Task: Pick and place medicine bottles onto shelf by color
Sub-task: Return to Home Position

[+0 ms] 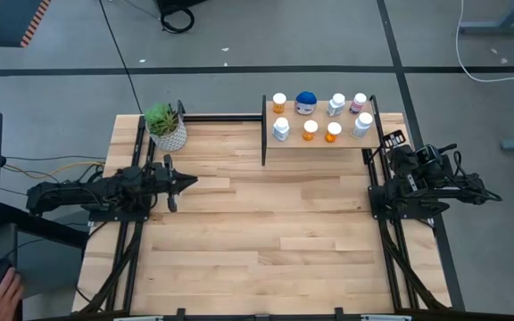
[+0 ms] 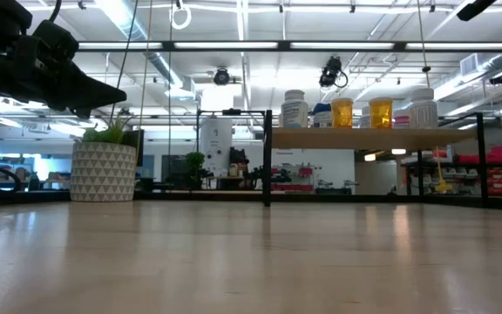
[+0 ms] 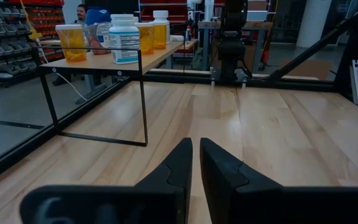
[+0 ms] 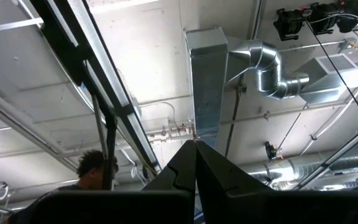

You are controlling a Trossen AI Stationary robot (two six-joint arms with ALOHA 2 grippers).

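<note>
Eight medicine bottles stand upright on the light wood shelf (image 1: 328, 144) at the table's far right. In the back row are an orange bottle (image 1: 279, 102), the rounded blue one (image 1: 306, 102), a white one (image 1: 336, 104) and a pink one (image 1: 358, 102). In the front row are a white one (image 1: 281, 129), two orange ones (image 1: 310, 130) (image 1: 333, 132) and a white one (image 1: 362, 124). My left gripper (image 1: 188, 182) is shut and empty above the table's left part, pointing across the table toward my right arm. My right arm (image 1: 418, 178) is folded at the right edge; its gripper (image 4: 196, 149) is shut, empty and points up at the ceiling.
A potted green plant (image 1: 165, 127) stands at the far left corner, just beyond my left gripper. Black frame rails (image 1: 221, 117) run along the table's far edge and sides. A person's hand (image 1: 3, 290) rests beside the table at the near left; a person (image 4: 92, 171) shows in the background beyond the shelf.
</note>
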